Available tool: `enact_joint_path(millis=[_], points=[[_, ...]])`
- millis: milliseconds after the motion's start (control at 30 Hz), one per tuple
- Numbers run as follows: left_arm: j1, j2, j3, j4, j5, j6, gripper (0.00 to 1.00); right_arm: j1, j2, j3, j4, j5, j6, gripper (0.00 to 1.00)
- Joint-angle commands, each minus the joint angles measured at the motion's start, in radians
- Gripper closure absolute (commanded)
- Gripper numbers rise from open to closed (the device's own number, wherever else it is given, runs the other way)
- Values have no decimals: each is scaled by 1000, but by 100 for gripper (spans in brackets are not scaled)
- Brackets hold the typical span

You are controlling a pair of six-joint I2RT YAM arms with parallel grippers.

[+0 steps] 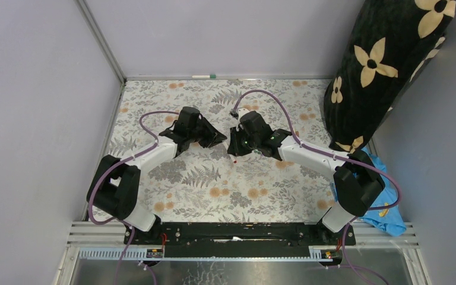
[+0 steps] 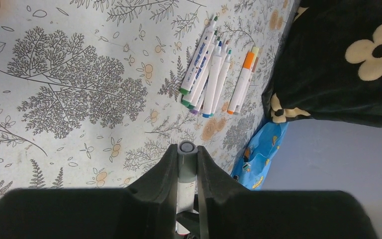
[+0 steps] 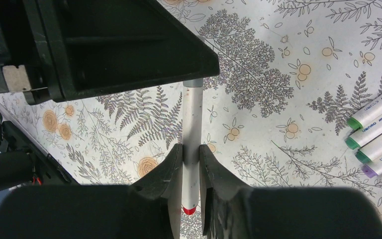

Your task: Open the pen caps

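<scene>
Broadly, the flowered surface (image 1: 202, 196) fills the top view. A tall black cushion (image 1: 386, 65) printed with pale flowers stands at its far right corner, and a blue cloth (image 1: 386, 217) is bunched off its right edge. Both arms reach in from the near edge and meet over the middle.

The left pincer (image 2: 186, 149) is closed on the grey end (image 3: 194, 82) of one pen (image 3: 193, 114). The right pincer (image 3: 191, 149) has its fingers against the white barrel on either side, close to the red end (image 3: 189, 210). It seems to grip the barrel, though I cannot tell how firmly.

So the pen is carried off the surface between the two pincers. Its long axis runs straight from one to the other, and neither arm is nearer, since each has one end. By my reading, the coming move is a pull apart along that line.

A bundle of pens (image 2: 206, 74) with green, teal, purple and blue ends lies on the surface toward the cushion. A pair of orange-banded pens (image 2: 243, 82) lies just beside it, and both groups are well apart from the held pen. Nothing but the barrel lies between the pincers.
</scene>
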Motion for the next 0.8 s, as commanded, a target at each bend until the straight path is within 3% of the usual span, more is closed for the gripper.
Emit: enact_joint_path(millis=[0,767], points=[[10,-27,-14,87,30,-18,100,8,-21,31,46,-24,17,78],[16,-45,-2,98,51,-36,100,11,80,129,54,-48,15,70]])
